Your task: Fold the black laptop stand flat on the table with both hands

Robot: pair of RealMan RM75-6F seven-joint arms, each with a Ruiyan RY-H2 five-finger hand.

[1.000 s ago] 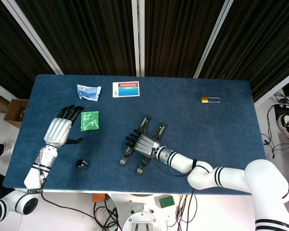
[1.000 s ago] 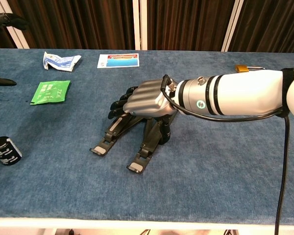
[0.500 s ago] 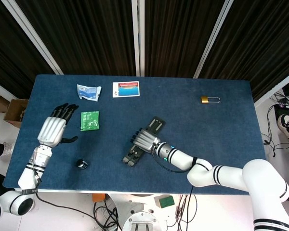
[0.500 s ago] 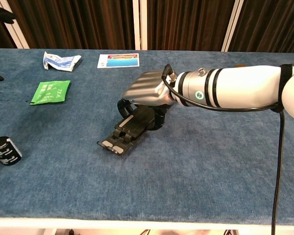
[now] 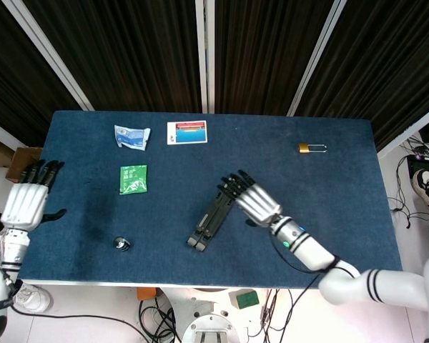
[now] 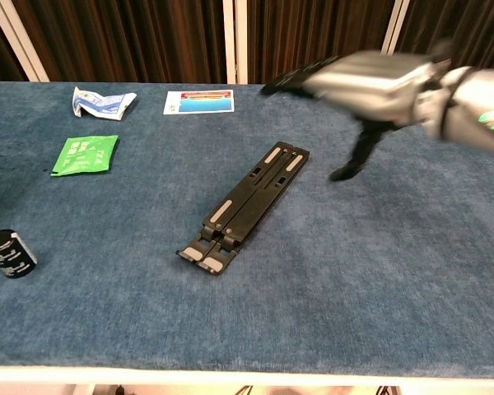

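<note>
Now your right hand (image 5: 252,199) has lifted off the black laptop stand (image 5: 213,217), fingers spread and empty. Collapsed flat, the stand lies mid-table; your left hand (image 5: 26,200) has withdrawn toward 9 o'clock. Folding appears complete.

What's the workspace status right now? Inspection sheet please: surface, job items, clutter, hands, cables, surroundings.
Surface: blue cloth-covered table.
Job's things: black laptop stand lies folded flat near the table's middle, touched by neither hand.
Clutter: green packet, crumpled white-blue wrapper, printed card, brass padlock, small black cylinder.
Hands: right hand open, lifted beside the stand's far end, blurred in chest view; left hand open, off the table's left edge.
Cables: black cable along the right forearm; loose cables on the floor.
Surroundings: dark curtains behind, cardboard box at left.
</note>
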